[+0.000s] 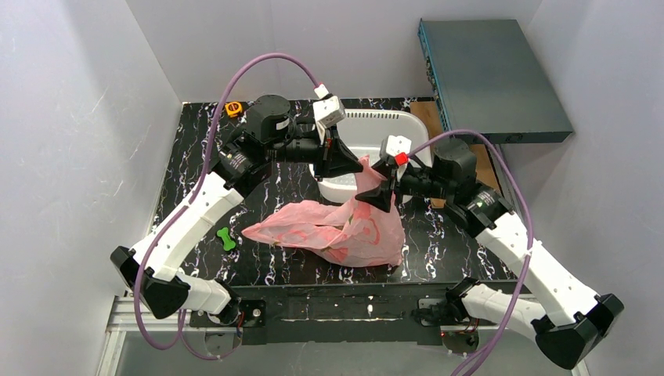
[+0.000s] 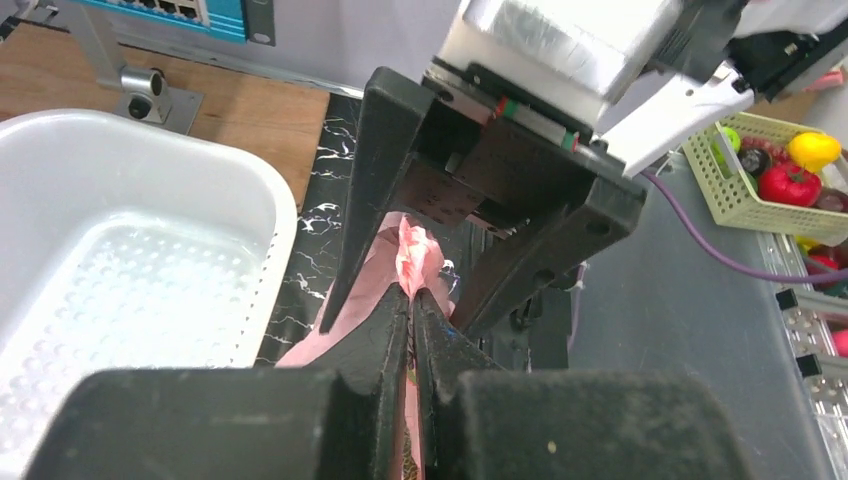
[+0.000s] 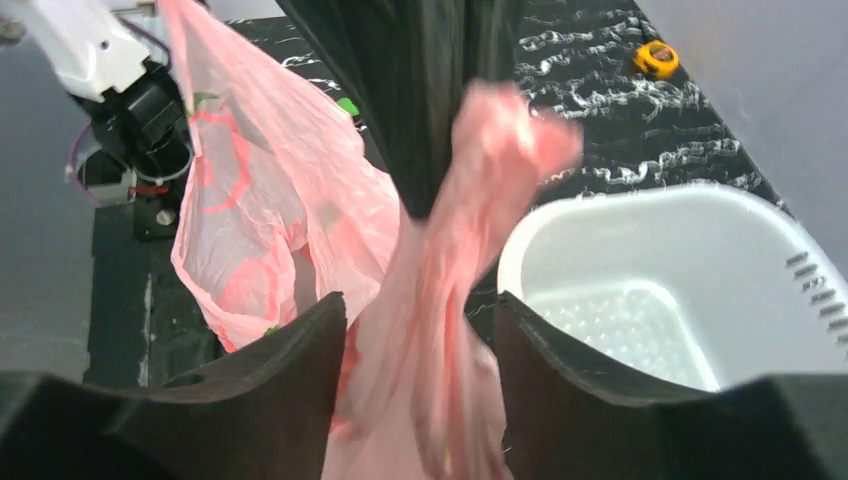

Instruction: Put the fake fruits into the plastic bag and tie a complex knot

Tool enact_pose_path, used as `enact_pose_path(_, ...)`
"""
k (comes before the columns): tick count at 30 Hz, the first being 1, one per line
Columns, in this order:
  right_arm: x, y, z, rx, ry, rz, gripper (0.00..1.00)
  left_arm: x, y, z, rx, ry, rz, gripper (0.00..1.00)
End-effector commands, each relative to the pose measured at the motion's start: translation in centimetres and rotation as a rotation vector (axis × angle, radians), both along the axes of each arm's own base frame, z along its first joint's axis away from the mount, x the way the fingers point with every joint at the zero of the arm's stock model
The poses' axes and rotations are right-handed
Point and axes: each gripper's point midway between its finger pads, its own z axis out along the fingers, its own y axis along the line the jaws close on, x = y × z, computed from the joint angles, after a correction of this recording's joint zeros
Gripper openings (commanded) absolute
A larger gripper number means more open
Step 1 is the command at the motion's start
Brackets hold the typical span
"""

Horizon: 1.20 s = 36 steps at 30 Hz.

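**Left pincer** (image 2: 410, 300): jaws pressed together, clamped on a twisted strand of the thin translucent pink plastic bag (image 1: 337, 227). A crumpled tuft of pink plastic sticks out just past its fingertips. The pincer is held up off the black marbled tabletop (image 1: 188, 157).

**Right pincer** (image 3: 418, 305): jaws apart. The gathered pink strand runs up between its two fingers (image 3: 290, 380) to the left pincer, which grips the strand directly ahead of it. The strand is blurred here, so it cannot be told whether the right fingers touch the plastic.

**Relation of the two:** they face each other tip to tip and are close together. In the left wrist view, the spread fingers of the right pincer straddle the closed tips of the left one.

**Bag body:** slumped on the tabletop below both pincers and on their near side. It lies on its side, with the gathered end drawn up to them. The contents cannot be made out through the crinkled plastic.

**Other items**
- White perforated plastic basket (image 1: 380, 129): on the tabletop just beyond both pincers, on the side away from the bag body.
- Small bright green bone-shaped toy (image 1: 227, 237): on the tabletop, well apart from the left pincer, on its near-left side.
- Yellow tape measure (image 1: 233, 108): at the far corner, left of the left pincer.
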Motion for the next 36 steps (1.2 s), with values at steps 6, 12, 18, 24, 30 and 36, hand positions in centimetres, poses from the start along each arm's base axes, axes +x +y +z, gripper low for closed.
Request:
enact_pose_path(6,2.0,1.9,-2.1,0.168,0.196,-0.161,0.72,0.8,1.3,3.4,-0.087,-0.015,0.124,0.0)
enact_pose_path(12,2.7,2.5,-8.5,0.052,0.207,-0.139,0.46,2.3,3.4,5.8,-0.146,-0.024,0.196,0.0)
enact_pose_path(18,1.8,1.8,-15.1,-0.076,0.219,-0.095,0.31,3.6,6.1,6.5,-0.15,-0.041,0.279,0.0)
enact_pose_path(24,1.9,1.1,-15.7,-0.142,0.14,-0.059,0.01,4.4,8.1,5.1,-0.094,-0.04,0.34,0.0)
enact_pose_path(30,1.1,0.8,-11.9,-0.102,0.094,-0.018,0.01,0.6,11.5,3.7,0.117,-0.051,0.227,0.58)
enact_pose_path(36,0.8,-0.2,-11.5,-0.11,0.085,-0.026,0.01,-5.4,17.3,-0.3,0.376,-0.127,0.106,0.74)
